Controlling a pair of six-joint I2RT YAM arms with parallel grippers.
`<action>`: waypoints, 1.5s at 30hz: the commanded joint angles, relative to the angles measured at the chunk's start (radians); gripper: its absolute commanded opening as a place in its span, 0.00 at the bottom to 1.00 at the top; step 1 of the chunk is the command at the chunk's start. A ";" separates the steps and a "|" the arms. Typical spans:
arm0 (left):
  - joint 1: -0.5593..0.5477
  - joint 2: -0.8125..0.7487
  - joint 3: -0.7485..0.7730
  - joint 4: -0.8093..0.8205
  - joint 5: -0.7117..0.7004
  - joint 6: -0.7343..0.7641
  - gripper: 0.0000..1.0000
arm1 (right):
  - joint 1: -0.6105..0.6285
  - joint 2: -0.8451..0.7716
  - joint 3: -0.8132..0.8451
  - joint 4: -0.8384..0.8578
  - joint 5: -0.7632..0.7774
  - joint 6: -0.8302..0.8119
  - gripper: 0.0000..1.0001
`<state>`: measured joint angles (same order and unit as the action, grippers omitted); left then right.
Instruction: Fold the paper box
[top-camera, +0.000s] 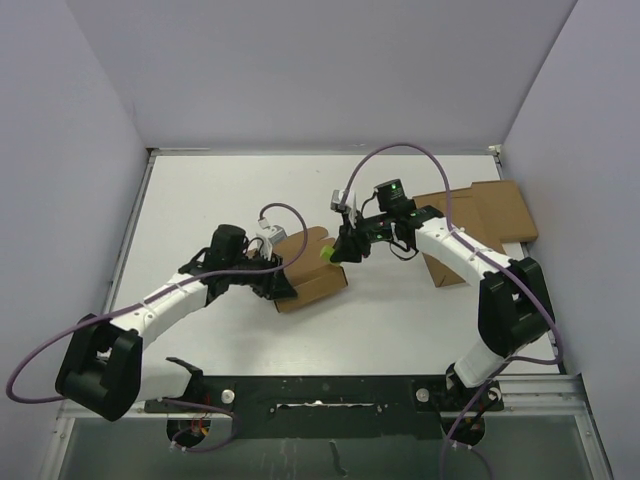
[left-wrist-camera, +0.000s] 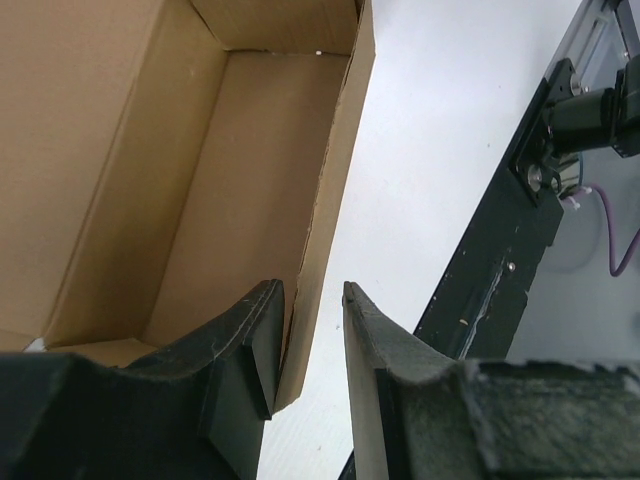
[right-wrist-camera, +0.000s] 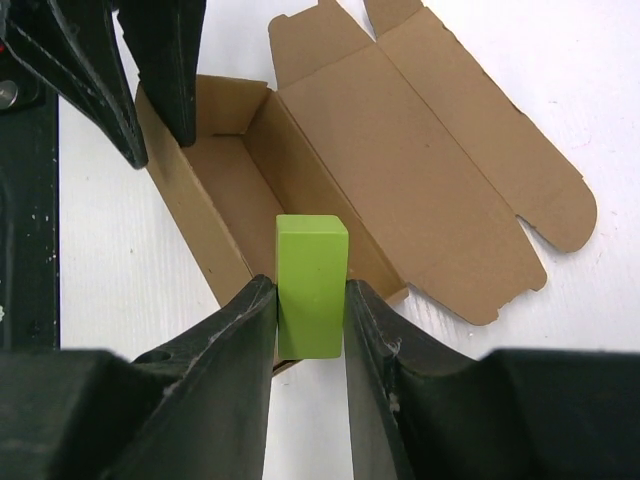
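Observation:
The paper box (top-camera: 312, 268) lies mid-table as an open brown trough with its lid panel and flaps (right-wrist-camera: 420, 150) spread flat beside it. My left gripper (top-camera: 281, 287) is at its near-left end. In the left wrist view that gripper (left-wrist-camera: 312, 290) is open and straddles the box's long side wall (left-wrist-camera: 335, 200); the inner finger (left-wrist-camera: 255, 330) touches the wall, and the outer one stands apart. My right gripper (right-wrist-camera: 310, 290) is shut on a lime green block (right-wrist-camera: 312, 270) and hangs over the trough's other end (right-wrist-camera: 225, 180).
Flat brown cardboard (top-camera: 490, 212) lies at the back right, partly under the right arm. A black rail (top-camera: 330, 392) runs along the near table edge, also seen in the left wrist view (left-wrist-camera: 500, 270). White enclosure walls stand on three sides.

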<state>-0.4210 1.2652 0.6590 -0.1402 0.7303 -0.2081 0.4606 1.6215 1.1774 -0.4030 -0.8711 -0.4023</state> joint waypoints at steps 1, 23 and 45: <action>-0.040 0.030 0.055 -0.013 0.034 0.038 0.29 | 0.018 0.007 0.022 0.037 -0.034 0.033 0.01; -0.099 0.032 0.068 -0.036 0.012 0.067 0.43 | 0.075 0.188 0.013 -0.006 -0.181 0.022 0.02; 0.072 -0.320 0.005 -0.062 -0.465 0.042 0.98 | 0.175 0.215 0.020 -0.155 0.054 -0.278 0.21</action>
<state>-0.3618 0.9695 0.6655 -0.1905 0.3882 -0.1528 0.6090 1.8683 1.1778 -0.5453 -0.8734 -0.6205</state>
